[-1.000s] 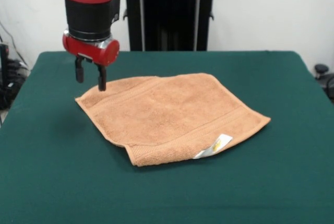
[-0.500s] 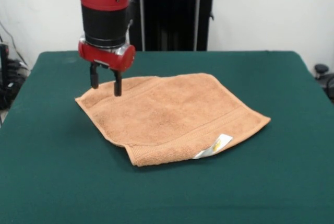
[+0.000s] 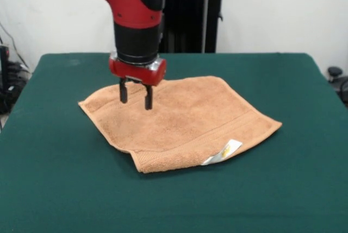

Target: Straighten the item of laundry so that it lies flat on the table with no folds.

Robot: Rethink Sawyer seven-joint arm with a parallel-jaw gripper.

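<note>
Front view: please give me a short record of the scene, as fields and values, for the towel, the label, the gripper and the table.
towel: orange-tan, lies on the table, near edge looks folded under
label: white with a yellow mark, at the towel's near edge
gripper: open, fingers pointing down, above the towel's far left part
contact: cannot tell whether the fingertips touch the towel
table: dark green cloth surface, much wider than the towel
task state: towel not yet fully flat

No text can be read; the towel's (image 3: 179,121) small white label (image 3: 222,152) shows only a yellow mark.
</note>
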